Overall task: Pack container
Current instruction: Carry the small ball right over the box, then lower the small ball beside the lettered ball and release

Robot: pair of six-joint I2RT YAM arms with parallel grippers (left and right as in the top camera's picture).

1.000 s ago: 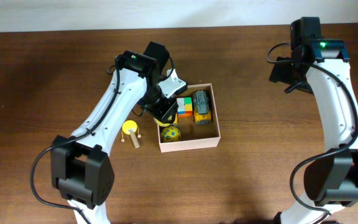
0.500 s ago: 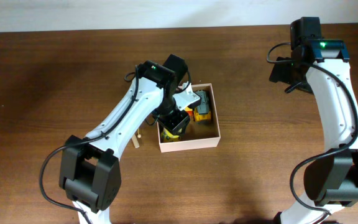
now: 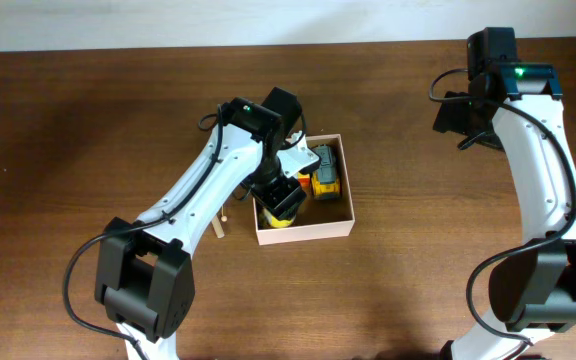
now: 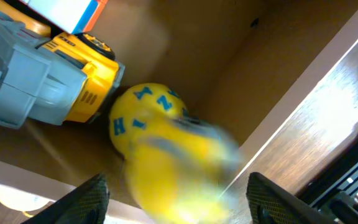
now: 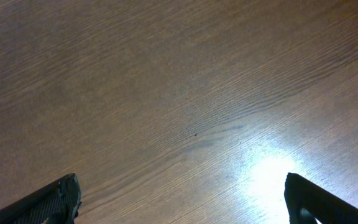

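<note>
The container (image 3: 308, 232) is a shallow white-walled box with a tan inside (image 4: 229, 56). In it lie a yellow-and-grey toy truck (image 3: 325, 170) (image 4: 42, 81), a colour-block cube (image 4: 67, 9) and a yellow ball with blue letters (image 4: 145, 115). My left gripper (image 3: 280, 200) (image 4: 179, 202) hangs over the box's front left corner, jaws apart. A blurred yellow toy (image 4: 179, 168) sits between them with gaps on both sides. My right gripper (image 3: 458, 118) (image 5: 182, 199) is open over bare table at the far right.
A small wooden stick (image 3: 219, 226) lies on the brown table just left of the box, partly under my left arm. The box's white wall (image 4: 278, 143) runs close by the left gripper's right finger.
The left arm swung right from the box's left edge to above its front left corner, then its jaws widened. The yellow toy between them is now blurred in motion. The right arm stayed still.
</note>
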